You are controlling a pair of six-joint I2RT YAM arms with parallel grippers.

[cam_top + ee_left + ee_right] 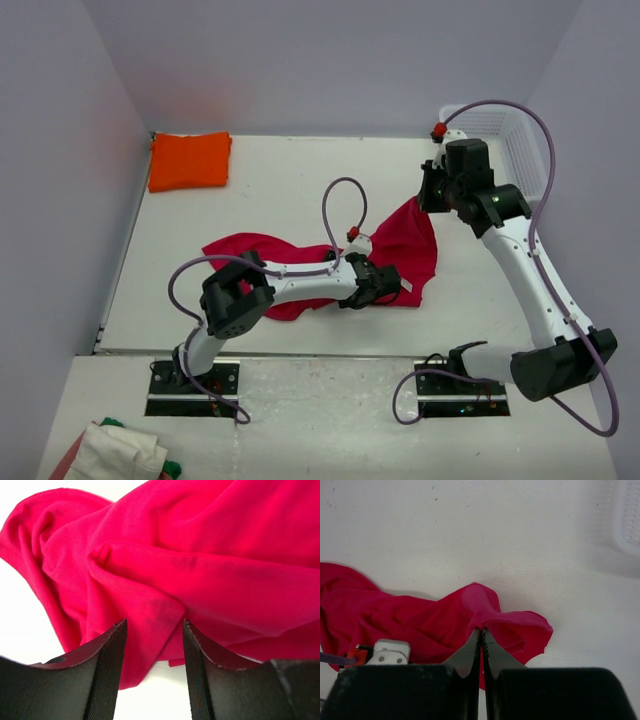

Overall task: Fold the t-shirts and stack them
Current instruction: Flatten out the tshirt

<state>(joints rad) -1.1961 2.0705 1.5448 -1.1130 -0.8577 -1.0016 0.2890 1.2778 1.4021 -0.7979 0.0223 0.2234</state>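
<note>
Orange t-shirt (190, 160) lies folded at far left of bench (280, 175); judged done. Red t-shirt (410, 245) is crumpled mid-bench, not yet folded or stacked.

The wrist views show the grips:
- right gripper (481, 636): jaws clamped on a raised red edge
- left gripper (154, 626): jaws apart at a fold

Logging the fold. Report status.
Right gripper shut on red t-shirt edge, lifted. Left gripper open at the cloth. Orange t-shirt folded, far left. No obstruction seen.

White table (290, 190): crumpled crimson t-shirt (415, 255) centre; folded orange t-shirt (189, 160) far-left corner; white basket (527, 160) far-right.
</note>
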